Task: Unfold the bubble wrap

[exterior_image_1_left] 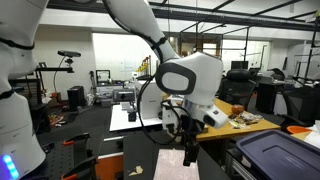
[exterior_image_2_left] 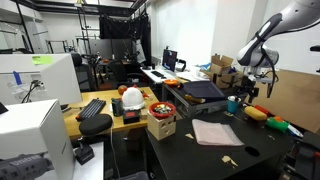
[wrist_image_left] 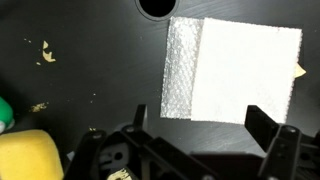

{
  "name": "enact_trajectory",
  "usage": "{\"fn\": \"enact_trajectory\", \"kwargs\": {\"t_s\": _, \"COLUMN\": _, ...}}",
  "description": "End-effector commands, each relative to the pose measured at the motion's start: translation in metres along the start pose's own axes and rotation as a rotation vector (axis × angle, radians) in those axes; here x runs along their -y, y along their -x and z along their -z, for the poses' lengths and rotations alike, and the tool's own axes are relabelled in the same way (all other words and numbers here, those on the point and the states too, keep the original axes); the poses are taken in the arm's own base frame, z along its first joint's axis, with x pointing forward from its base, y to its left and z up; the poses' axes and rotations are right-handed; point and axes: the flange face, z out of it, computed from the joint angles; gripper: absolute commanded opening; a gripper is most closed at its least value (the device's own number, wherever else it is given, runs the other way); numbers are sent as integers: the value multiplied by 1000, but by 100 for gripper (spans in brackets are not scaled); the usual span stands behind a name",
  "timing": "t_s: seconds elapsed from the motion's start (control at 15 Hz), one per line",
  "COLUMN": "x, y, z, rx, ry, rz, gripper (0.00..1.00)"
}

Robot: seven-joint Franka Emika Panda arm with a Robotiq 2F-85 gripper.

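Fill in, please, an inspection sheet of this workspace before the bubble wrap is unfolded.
Surface: black table, with a few light crumbs and a round hole near the wrap.
Job's things: bubble wrap lies flat and folded; one bumpy strip shows along an edge.
Clutter: yellow object and green object beside the hand; blue-green cup further off.
Grippers: hand open, above the wrap, holding nothing.
Cables: black cable loops by the wrist.
Surroundings: lab benches with a monitor and a keyboard.

All three views share the bubble wrap (wrist_image_left: 232, 70) (exterior_image_2_left: 217, 132) (exterior_image_1_left: 172, 163); wrist looks straight down.
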Motion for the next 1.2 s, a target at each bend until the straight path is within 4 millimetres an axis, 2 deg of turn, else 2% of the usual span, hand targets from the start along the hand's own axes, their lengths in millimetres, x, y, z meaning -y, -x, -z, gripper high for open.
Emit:
{"fn": "enact_trajectory", "kwargs": {"t_s": 0.0, "x": -5, "y": -35, "z": -32, "rx": 57, "ry": -55, "rz": 50, "gripper": 100}}
{"fn": "enact_trajectory", "kwargs": {"t_s": 0.33, "x": 3, "y": -59, "z": -98, "rx": 182, "ry": -95, "rz": 94, "gripper": 100}}
{"fn": "enact_trajectory", "kwargs": {"t_s": 0.67, "x": 25, "y": -64, "z": -161, "rx": 308, "ry": -144, "rz": 126, "gripper": 100}}
{"fn": "enact_trajectory", "kwargs": {"t_s": 0.87, "x": 35, "y": -63, "z": -191, "rx": 357, "ry": -171, "rz": 133, "gripper": 100}}
{"fn": "enact_trajectory", "kwargs": {"t_s": 1.13, "x": 35, "y": -69, "z": -218, "rx": 381, "ry": -196, "rz": 102, "gripper": 100}}
